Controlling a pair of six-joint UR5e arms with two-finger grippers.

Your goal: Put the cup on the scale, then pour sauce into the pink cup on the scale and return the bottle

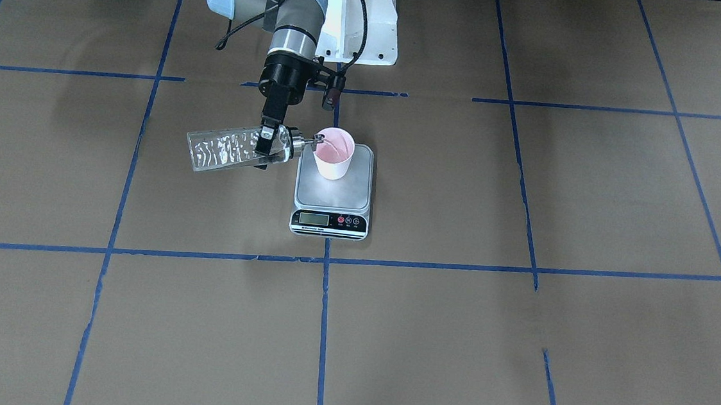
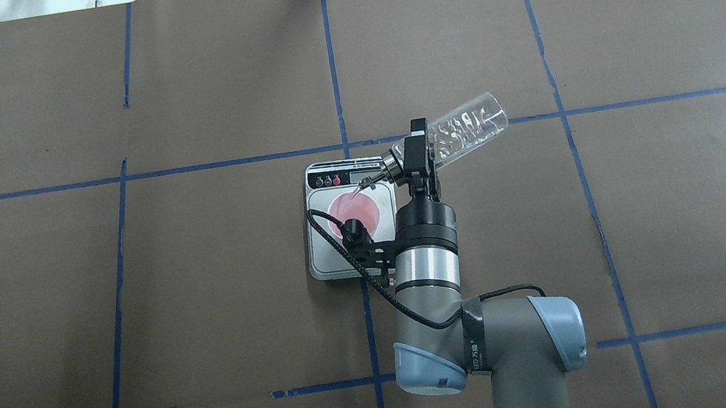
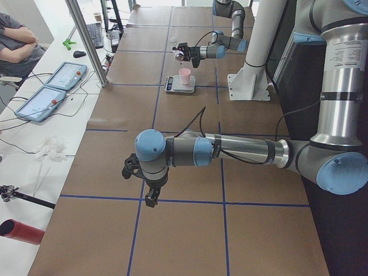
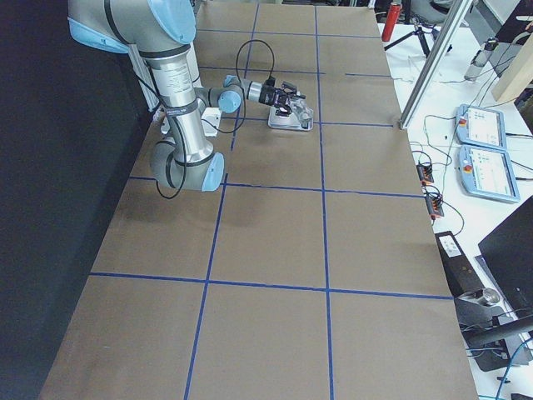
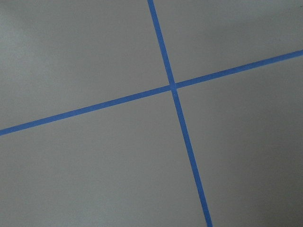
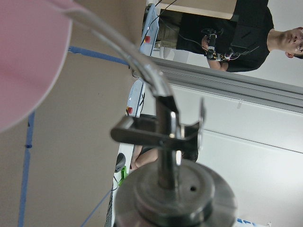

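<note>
With the right fingers (image 1: 267,133) clamped on the tilted bottle (image 1: 236,150), its spout over the cup (image 1: 333,153) on the scale (image 1: 333,195) mid-tabletop (image 1: 516,343), a gentle, steady tilt should avoid splashing sauce (image 1: 215,152); whether the left fingers (image 3: 150,199) are apart I cannot tell

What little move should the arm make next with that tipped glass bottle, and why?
Probably roll the wrist back to raise the spout and end the pour. The right pincer holds the bottle almost level, with the spout over the rim of the cup, which stands on the scale. The display is too small to read, so the timing is a guess.
</note>
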